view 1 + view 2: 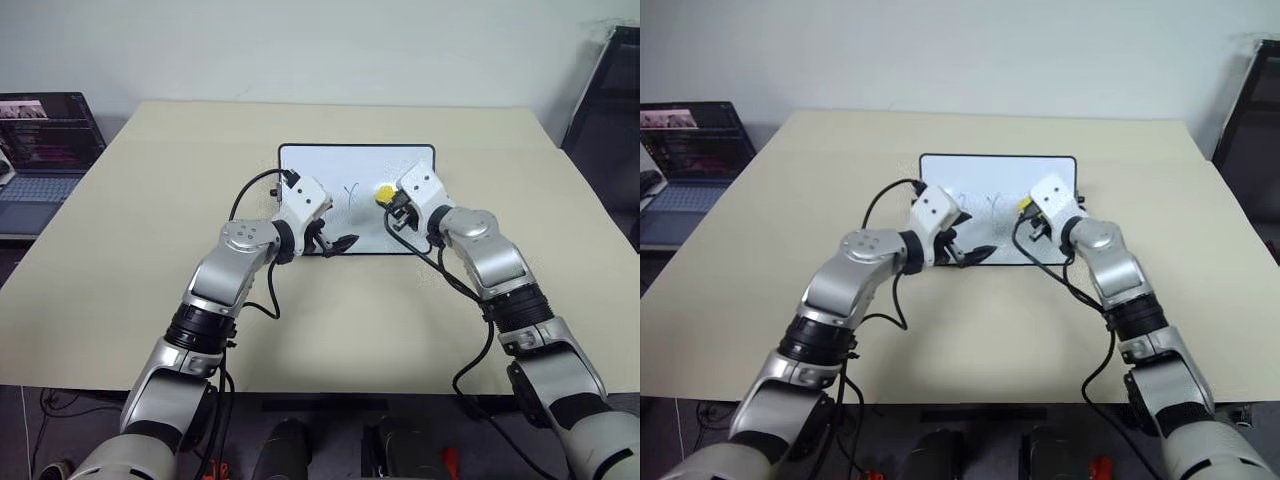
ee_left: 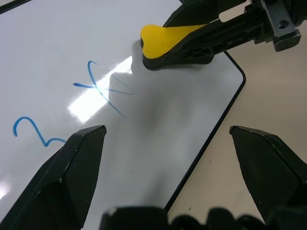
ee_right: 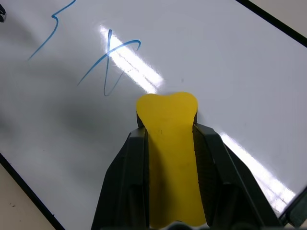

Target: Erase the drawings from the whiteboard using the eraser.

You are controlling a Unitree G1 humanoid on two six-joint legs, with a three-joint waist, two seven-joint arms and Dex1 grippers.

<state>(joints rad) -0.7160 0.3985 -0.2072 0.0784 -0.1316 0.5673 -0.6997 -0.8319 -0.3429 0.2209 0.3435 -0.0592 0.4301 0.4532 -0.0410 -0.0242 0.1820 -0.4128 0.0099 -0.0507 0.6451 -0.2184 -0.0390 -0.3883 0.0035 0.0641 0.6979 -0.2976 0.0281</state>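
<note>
The whiteboard (image 1: 340,165) lies flat in the middle of the tan table. Blue drawings are on it: an "X"-like mark (image 2: 103,88) and a "3"-like squiggle (image 2: 33,132). My right gripper (image 3: 171,130) is shut on the yellow eraser (image 3: 170,143), held low over the board's right part. The eraser's tip (image 2: 165,40) sits at the board's surface just right of the "X"; whether it touches I cannot tell. My left gripper (image 1: 335,243) stands open and empty over the board's near edge, its fingers (image 2: 72,177) spread wide.
An open laptop (image 1: 40,150) sits at the far left, beside the table. A dark frame (image 1: 610,100) stands off the table's right side. Bare tabletop (image 1: 150,220) surrounds the board.
</note>
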